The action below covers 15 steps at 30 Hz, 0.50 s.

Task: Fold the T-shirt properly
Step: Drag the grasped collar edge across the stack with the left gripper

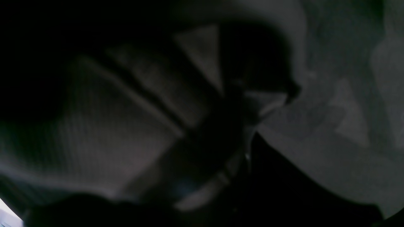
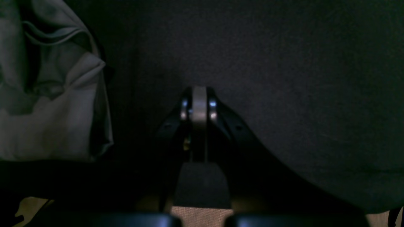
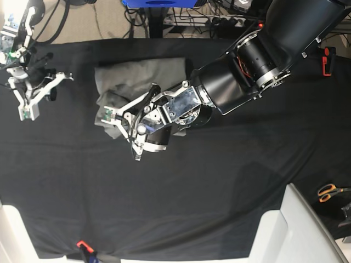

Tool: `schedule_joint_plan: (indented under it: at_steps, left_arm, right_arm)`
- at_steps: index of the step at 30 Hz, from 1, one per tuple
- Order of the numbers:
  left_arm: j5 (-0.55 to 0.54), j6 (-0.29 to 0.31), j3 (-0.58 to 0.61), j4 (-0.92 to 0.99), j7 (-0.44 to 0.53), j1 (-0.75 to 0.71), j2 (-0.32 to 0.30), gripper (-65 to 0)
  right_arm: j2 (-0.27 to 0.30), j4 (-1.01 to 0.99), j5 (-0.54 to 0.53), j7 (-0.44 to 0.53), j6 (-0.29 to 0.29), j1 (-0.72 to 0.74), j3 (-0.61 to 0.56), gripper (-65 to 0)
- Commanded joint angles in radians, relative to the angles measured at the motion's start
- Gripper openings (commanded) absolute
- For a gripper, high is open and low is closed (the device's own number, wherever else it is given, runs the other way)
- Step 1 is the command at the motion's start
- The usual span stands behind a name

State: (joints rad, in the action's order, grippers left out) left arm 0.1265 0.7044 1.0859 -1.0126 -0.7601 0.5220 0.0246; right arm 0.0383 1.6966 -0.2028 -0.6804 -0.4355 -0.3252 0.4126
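The grey T-shirt (image 3: 137, 74) lies bunched on the black table cloth (image 3: 181, 192), left of centre in the base view. My left gripper (image 3: 112, 118) reaches in from the right and sits at the shirt's lower left edge, jaws nearly together with grey fabric pinched between them. Seen from the left wrist, dark and blurred T-shirt (image 1: 331, 142) cloth fills the frame and folds around the left gripper (image 1: 268, 102). My right gripper (image 3: 27, 112) hangs at the far left, shut and empty. Its fingertips (image 2: 199, 104) meet over bare cloth, with the T-shirt (image 2: 47, 110) off to their right.
Orange-handled scissors (image 3: 329, 190) lie at the right edge. A white raised surface (image 3: 296, 230) fills the bottom right corner. A red clip (image 3: 82, 244) sits at the cloth's front edge and a red object (image 3: 327, 60) at the far right. Cables run along the back.
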Motion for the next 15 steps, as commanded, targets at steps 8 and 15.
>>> schedule_joint_plan:
  at_steps: [8, 15]
  left_arm:
    - [-0.003, -0.006, -0.010, -0.012, 0.011, 0.025, 0.010, -65.0]
    - [-0.003, -0.006, -0.011, -0.008, 0.011, 0.062, 0.010, -45.6]
  right_arm:
    - [0.008, 0.016, -0.008, 0.017, -0.003, 0.001, 0.002, -65.0]
    - [0.007, 0.016, -0.008, 0.017, -0.003, -0.001, 0.001, -65.0]
